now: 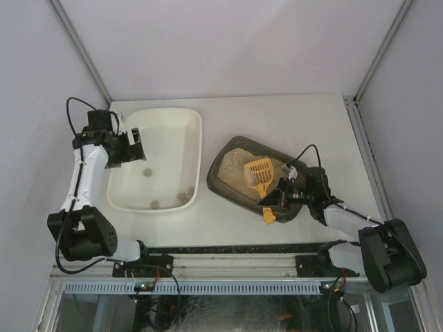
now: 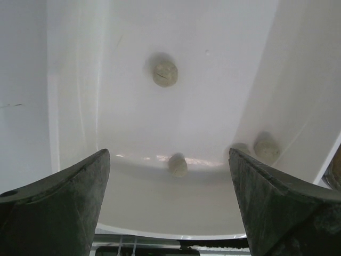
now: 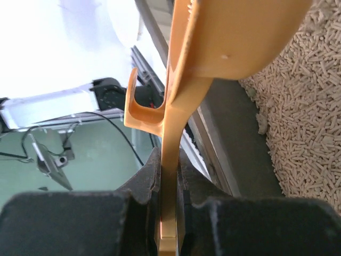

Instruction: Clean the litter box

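The litter box (image 1: pixel 239 142) is sitting on the table (image 1: pixel 304 117) just right of the tub (image 1: pixel 173 121), turned at an angle. Its pale litter (image 1: pixel 232 164) is lying mostly in the far-left part, and the dark floor is showing nearer the right arm. The right gripper (image 1: pixel 277 199) is reaching over the box's near-right end and pinching the handle of the orange scoop (image 1: pixel 259 173). In the right wrist view its fingers (image 3: pixel 136 186) are pressing on either side of the thin handle, and a hook is curling off the handle's side just ahead of them. The scoop's slotted head is lying over the litter, pointing away from the arm. The left gripper (image 1: pixel 133 146) is hovering over the tub's left side with its jaws spread wide, holding nothing. The left wrist view is looking down between its two dark fingers (image 2: pixel 64 208) into the white basin. Several round grey clumps (image 2: pixel 165 73) are lying on the tub's floor, one sitting apart toward the middle and the others lying closer to the near wall.
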Controlling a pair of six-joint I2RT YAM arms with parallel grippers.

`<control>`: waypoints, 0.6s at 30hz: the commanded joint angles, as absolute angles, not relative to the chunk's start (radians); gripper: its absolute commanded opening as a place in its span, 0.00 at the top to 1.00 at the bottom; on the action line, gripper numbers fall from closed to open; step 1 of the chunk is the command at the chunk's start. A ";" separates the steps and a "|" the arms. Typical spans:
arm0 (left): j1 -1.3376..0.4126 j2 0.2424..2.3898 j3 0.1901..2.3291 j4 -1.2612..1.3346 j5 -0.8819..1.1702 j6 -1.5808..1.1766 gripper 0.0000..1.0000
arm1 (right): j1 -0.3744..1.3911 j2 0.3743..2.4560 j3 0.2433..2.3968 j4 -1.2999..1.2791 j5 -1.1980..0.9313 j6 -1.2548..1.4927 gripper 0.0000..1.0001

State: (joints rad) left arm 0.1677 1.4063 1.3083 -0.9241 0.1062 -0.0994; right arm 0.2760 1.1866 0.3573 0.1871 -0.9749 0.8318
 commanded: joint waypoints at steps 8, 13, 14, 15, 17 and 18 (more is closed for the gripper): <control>0.130 1.337 1.340 -0.906 -0.022 -0.141 0.04 | 0.178 1.132 0.280 0.711 -1.079 1.082 1.00; 0.127 1.334 1.330 -0.905 -0.021 -0.138 0.04 | 0.161 1.116 0.280 0.632 -1.088 1.025 1.00; 0.127 1.332 1.327 -0.905 -0.019 -0.136 0.04 | 0.135 1.128 0.268 0.660 -1.101 1.034 1.00; 0.127 1.329 1.325 -0.905 -0.019 -0.136 0.04 | 0.131 1.135 0.273 0.651 -1.106 1.017 1.00; 0.128 1.326 1.323 -0.904 -0.017 -0.133 0.05 | 0.169 1.123 0.298 0.557 -1.090 0.965 1.00; 0.127 1.325 1.320 -0.904 -0.018 -0.131 0.04 | 0.185 1.116 0.304 0.544 -1.085 0.955 1.00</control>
State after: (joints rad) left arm 0.1368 1.3716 1.3083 -0.9249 -0.0059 -0.1226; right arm 0.1497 1.1301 0.2703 0.6018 -1.0779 1.0397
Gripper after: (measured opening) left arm 0.958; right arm 0.068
